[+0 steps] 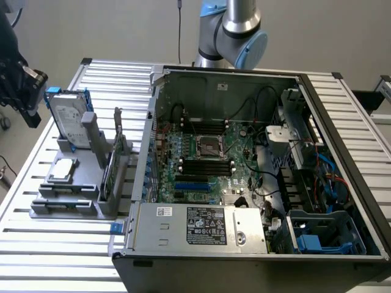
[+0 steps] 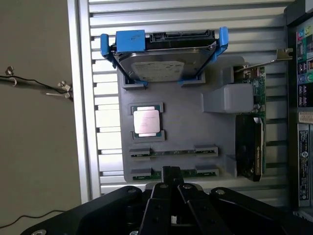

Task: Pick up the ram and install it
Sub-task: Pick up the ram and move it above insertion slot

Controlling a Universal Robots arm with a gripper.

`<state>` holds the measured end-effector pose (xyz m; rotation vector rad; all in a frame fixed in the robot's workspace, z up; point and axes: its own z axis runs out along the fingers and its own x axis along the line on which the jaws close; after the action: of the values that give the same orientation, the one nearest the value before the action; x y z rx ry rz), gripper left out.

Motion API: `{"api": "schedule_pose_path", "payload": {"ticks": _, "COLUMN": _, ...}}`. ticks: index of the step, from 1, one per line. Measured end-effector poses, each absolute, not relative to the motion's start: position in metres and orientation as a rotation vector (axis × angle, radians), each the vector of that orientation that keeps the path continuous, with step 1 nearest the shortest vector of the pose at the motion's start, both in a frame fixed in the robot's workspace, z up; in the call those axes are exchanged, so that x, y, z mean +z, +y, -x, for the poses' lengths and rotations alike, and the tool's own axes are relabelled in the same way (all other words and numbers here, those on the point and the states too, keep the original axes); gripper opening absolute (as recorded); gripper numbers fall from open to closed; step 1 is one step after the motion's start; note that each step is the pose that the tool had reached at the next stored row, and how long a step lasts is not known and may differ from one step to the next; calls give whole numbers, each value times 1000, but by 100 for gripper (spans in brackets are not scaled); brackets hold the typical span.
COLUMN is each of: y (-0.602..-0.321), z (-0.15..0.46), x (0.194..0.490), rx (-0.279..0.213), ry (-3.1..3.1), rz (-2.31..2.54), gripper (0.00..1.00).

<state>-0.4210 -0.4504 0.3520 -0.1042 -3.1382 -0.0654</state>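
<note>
Slatted metal table (image 1: 61, 244) bears grey fixture (image 2: 186, 122); closed pincer (image 2: 171, 172) near ram (image 2: 191, 173).

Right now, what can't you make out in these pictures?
- Nearer ram stick, wrist view: its middle is hidden behind the end effector.
- Its chips and label: it stands on edge, faces unseen.
- The end effector, exterior view: partly cut off by left edge.
- Motherboard memory slots, exterior view: too small to tell whether filled.

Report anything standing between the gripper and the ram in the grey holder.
Nothing visible does. The shut fingers point straight at the nearer ram stick in the grey holder, with no part or cable between them.
</note>
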Motion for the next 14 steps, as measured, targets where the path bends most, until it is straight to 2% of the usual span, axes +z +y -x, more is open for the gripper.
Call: {"api": "schedule_pose_path", "payload": {"ticks": 14, "y": -450, "z": 422, "x": 351, "rx": -65, "ry": -3124, "rz": -264, "gripper": 11}}
